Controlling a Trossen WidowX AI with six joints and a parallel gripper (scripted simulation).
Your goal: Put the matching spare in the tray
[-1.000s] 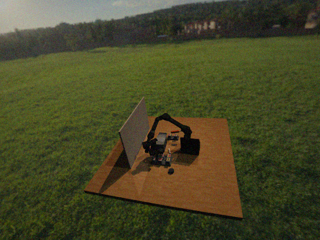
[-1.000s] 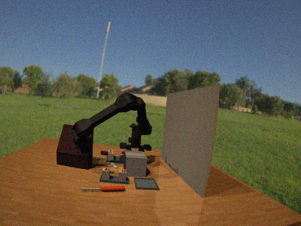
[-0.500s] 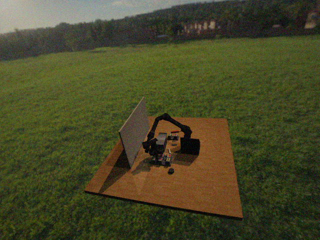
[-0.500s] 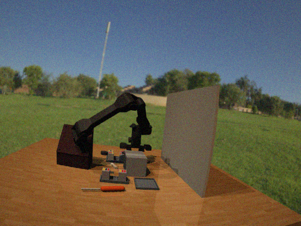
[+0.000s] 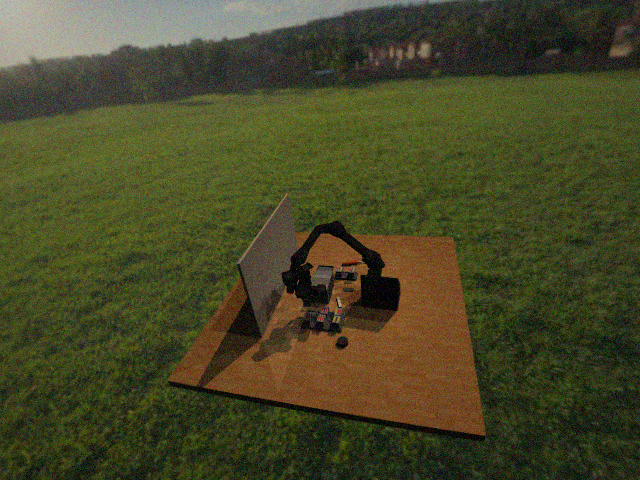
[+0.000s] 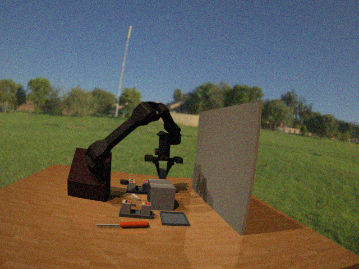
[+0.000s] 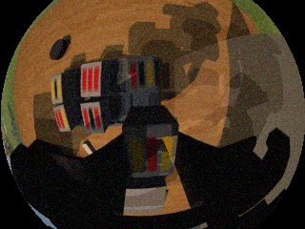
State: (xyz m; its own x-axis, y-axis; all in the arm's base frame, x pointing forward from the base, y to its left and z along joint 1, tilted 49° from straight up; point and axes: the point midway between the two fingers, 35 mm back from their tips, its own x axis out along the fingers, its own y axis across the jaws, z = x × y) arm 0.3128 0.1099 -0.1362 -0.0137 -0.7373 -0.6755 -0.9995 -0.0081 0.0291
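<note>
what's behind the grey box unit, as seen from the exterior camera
Behind the grey unit hangs the gripper, shut on a spare with coloured stripes. A second rack of spares shows at its left. The unit's back face and code are hidden here.

Seen from the wrist, the fingers clamp a small grey spare (image 7: 152, 149) with red and yellow stripes, held above the wooden desk (image 7: 121, 13). More striped spares (image 7: 90, 92) sit just left.
</note>
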